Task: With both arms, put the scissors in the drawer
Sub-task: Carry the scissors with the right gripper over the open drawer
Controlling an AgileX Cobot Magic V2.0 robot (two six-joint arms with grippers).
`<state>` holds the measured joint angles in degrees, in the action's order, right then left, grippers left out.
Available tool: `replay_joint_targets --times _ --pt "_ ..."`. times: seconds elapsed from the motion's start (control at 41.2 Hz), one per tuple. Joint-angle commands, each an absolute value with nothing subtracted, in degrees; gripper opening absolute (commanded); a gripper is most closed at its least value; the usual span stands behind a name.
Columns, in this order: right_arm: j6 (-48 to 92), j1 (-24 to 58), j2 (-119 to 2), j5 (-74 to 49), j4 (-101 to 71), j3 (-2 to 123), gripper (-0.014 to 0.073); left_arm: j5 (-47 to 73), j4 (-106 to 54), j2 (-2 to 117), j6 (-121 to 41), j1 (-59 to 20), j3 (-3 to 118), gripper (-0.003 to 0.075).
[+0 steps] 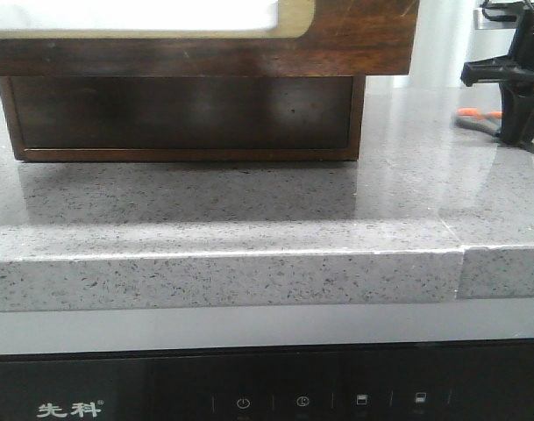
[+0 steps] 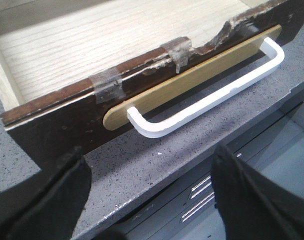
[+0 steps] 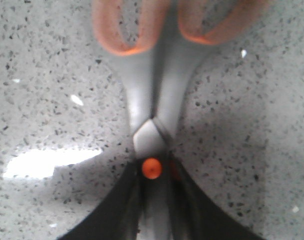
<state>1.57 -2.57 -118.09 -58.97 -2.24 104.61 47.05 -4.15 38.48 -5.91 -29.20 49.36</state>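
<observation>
While the scissors (image 3: 152, 125) lie flat on the speckled grey bench (image 3: 52, 100), I note my right hand (image 3: 154, 200) straddling them at the orange pivot, drawer (image 2: 67, 120) pulled out, white handle (image 2: 206, 100) free, left hand (image 2: 152, 200) spread before it.

Grey speckled stone tabletop (image 1: 249, 219), black appliance panel (image 1: 267, 390) set below its front edge, white Chinese lettering (image 1: 69, 410), row of small touch icons (image 1: 302, 402).

Bright overhead glare on countertop (image 3: 47, 162); scissors (image 3: 152, 115) blurred; cabinet underside shadowed.
</observation>
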Motion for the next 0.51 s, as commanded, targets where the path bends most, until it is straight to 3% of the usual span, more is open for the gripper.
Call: replay_joint_targets --times 0.0,0.486 --pt "2.00 -2.91 -115.48 -59.12 -2.24 106.72 0.0069 42.87 -4.52 38.40 -5.33 -29.55 51.33 0.0491" --pt "2.05 -1.27 -105.43 -62.67 -2.36 110.85 0.0069 42.87 -4.52 38.40 -5.33 -29.55 51.33 0.0491"
